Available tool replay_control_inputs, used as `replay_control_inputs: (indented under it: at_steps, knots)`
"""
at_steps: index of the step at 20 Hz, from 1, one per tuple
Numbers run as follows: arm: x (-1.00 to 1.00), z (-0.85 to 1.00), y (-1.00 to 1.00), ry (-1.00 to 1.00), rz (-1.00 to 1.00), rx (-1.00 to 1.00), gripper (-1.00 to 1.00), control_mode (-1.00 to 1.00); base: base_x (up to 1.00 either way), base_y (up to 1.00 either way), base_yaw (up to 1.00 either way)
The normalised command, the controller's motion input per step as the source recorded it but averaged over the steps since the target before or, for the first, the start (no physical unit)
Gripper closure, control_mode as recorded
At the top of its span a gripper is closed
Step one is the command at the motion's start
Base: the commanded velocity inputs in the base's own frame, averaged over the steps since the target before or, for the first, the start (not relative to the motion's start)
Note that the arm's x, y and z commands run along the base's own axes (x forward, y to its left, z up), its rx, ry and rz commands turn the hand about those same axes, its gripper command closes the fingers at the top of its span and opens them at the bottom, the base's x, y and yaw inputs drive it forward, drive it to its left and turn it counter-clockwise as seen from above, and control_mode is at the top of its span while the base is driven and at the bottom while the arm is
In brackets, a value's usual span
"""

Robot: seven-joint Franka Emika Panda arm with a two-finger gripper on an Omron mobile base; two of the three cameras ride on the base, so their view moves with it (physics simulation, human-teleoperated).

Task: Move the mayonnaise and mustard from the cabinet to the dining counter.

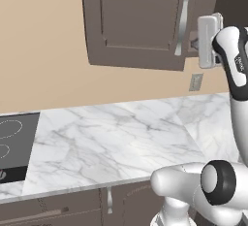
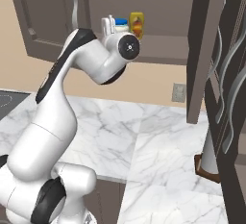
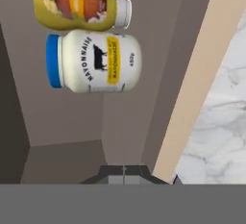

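Mayonnaise and mustard side by side, touching, inside open cabinet. Gripper raised nearby; state cannot be told.

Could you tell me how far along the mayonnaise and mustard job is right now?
Done: the cabinet stands open. In hand: the gripper is raised at the shelf, facing the mayonnaise, holding nothing. Left: the mayonnaise and the mustard are both on the shelf, neither carried to the dining counter.

cabinet above marble worktop, cooktop left
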Motion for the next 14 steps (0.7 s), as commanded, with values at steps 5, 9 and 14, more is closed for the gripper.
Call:
replay_control_inputs:
  at_steps: [5,9,14]
  knots:
    - [0.10,0.00,0.24,0.00,0.05,0.15,1.00,-1.00,0.00,0.00,0.00]
    - [0.00,0.00,0.41,-0.03,0.08,0.08,1.00,-1.00,0.00,0.00,0.00]
    - [0.00,0.00,0.27,-0.04,0.10,0.10,1.00,-1.00,0.00,0.00,0.00]
